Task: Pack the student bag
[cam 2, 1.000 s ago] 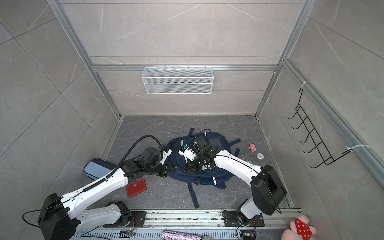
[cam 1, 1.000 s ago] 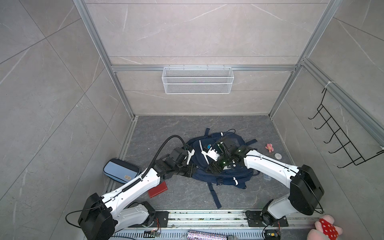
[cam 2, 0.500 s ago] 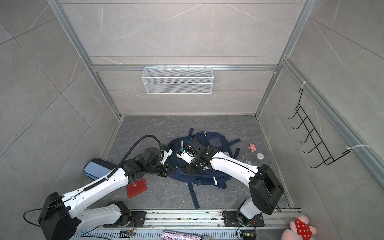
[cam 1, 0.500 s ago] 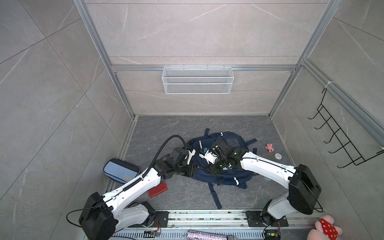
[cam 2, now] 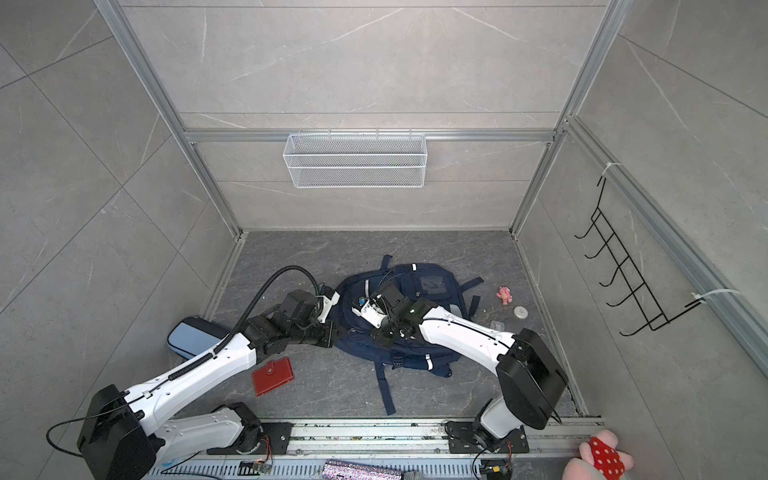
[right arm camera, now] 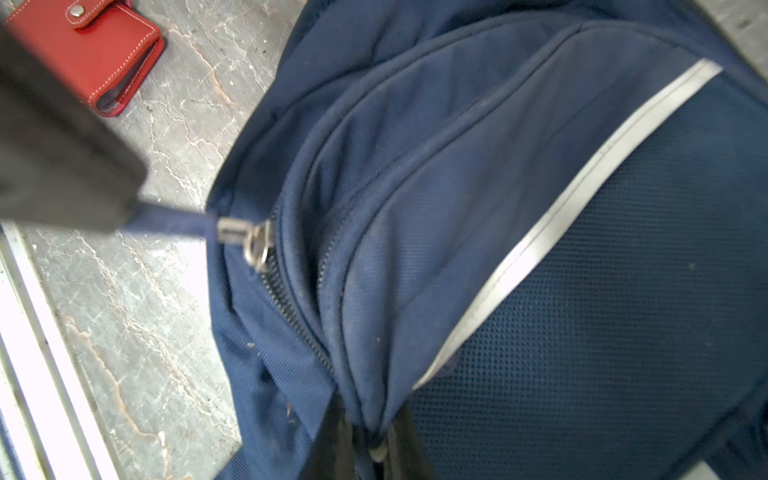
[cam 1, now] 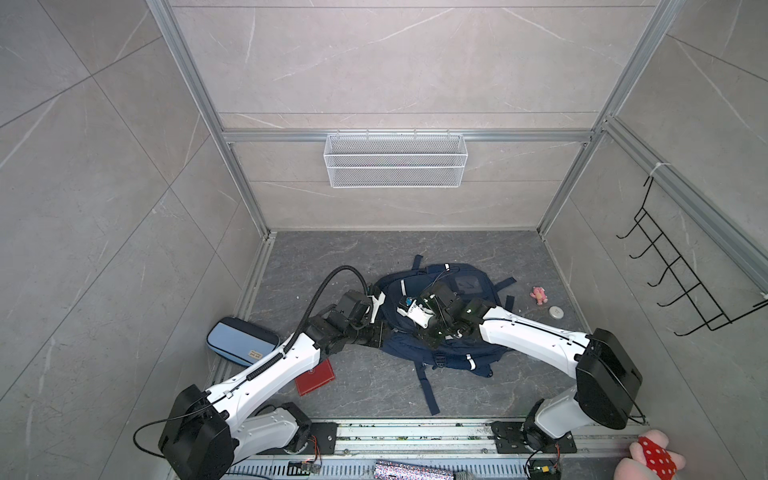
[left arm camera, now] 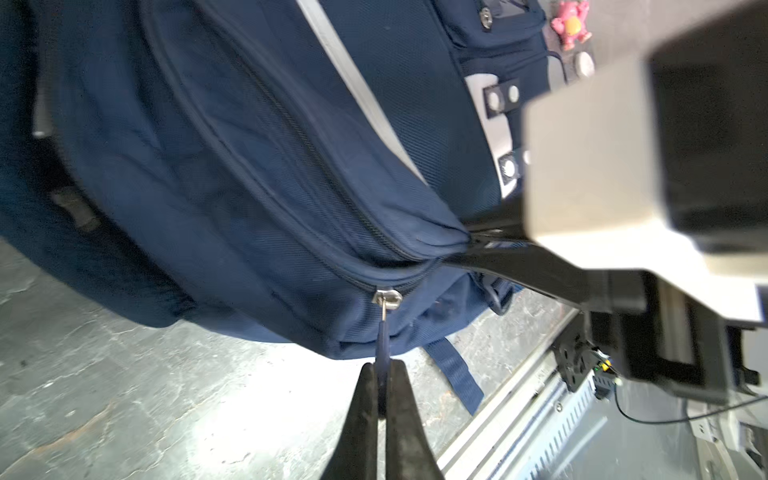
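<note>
The student bag (cam 1: pixel 415 353) (cam 2: pixel 419 353) lies flat on the floor, navy with white stripes, in both top views. My left gripper (left arm camera: pixel 382 370) (cam 1: pixel 384 332) is shut on the blue zip pull (left arm camera: pixel 381 345), which hangs from the metal slider (left arm camera: pixel 386 299) at the bag's left edge. My right gripper (right arm camera: pixel 374 440) (cam 1: pixel 429 340) is shut on a pinched fold of the bag's flap (right arm camera: pixel 374 399), just beside the zip line. The taut zip pull (right arm camera: pixel 174 222) also shows in the right wrist view. The two grippers sit close together over the bag's left part.
A light-blue pencil case (cam 1: pixel 241 340) and a red wallet (cam 1: pixel 316 376) lie left of the bag. A pink toy (cam 1: pixel 539 295) and a round white disc (cam 1: pixel 556 311) lie to its right. A strap (cam 1: pixel 428 390) trails toward the front rail. A wire basket (cam 1: pixel 395 160) hangs on the back wall.
My right gripper has shifted left over the bag and closed on the flap fabric. The left gripper has kept its hold on the zip pull while moving slightly toward the back.
</note>
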You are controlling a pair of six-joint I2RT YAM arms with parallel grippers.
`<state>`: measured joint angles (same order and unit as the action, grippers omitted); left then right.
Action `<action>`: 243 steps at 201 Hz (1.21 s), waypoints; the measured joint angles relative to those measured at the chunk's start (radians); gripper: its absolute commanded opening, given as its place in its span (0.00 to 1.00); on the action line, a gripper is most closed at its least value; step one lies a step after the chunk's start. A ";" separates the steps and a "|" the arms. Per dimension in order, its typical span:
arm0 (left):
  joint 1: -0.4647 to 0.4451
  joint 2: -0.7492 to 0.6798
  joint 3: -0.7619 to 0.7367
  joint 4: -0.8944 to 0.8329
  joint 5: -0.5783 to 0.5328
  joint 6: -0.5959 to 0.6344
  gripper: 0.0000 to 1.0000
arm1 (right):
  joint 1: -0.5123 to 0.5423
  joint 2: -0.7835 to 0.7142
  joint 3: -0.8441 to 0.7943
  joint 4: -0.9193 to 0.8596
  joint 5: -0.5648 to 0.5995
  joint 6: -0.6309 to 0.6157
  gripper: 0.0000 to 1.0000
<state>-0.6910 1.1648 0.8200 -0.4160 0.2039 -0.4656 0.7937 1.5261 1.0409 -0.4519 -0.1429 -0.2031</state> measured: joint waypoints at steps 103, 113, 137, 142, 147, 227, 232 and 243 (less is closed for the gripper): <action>0.245 0.045 0.014 -0.016 -0.216 0.107 0.00 | -0.003 -0.204 -0.097 -0.063 0.054 0.000 0.00; 0.294 0.059 0.014 -0.024 -0.241 0.115 0.00 | -0.004 -0.217 -0.101 -0.083 0.063 -0.001 0.00; 0.309 0.103 0.033 -0.034 -0.245 0.146 0.00 | -0.007 -0.224 -0.101 -0.119 0.084 -0.001 0.00; 0.308 0.111 0.039 -0.033 -0.235 0.152 0.00 | -0.007 -0.224 -0.101 -0.124 0.087 -0.001 0.00; 0.307 0.114 0.042 -0.032 -0.225 0.157 0.00 | -0.008 -0.224 -0.101 -0.128 0.090 0.000 0.00; 0.276 -0.004 0.040 -0.029 0.045 0.184 0.39 | -0.011 -0.226 -0.109 -0.138 0.086 0.009 0.24; 0.274 -0.014 0.035 -0.027 0.051 0.182 0.47 | -0.011 -0.227 -0.113 -0.137 0.086 0.011 0.30; 0.272 -0.036 0.013 -0.022 0.063 0.167 0.64 | -0.010 -0.235 -0.119 -0.140 0.082 0.023 0.48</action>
<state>-0.4194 1.1290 0.8330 -0.4377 0.2665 -0.2989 0.7834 1.2915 0.9215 -0.5915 -0.0605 -0.1806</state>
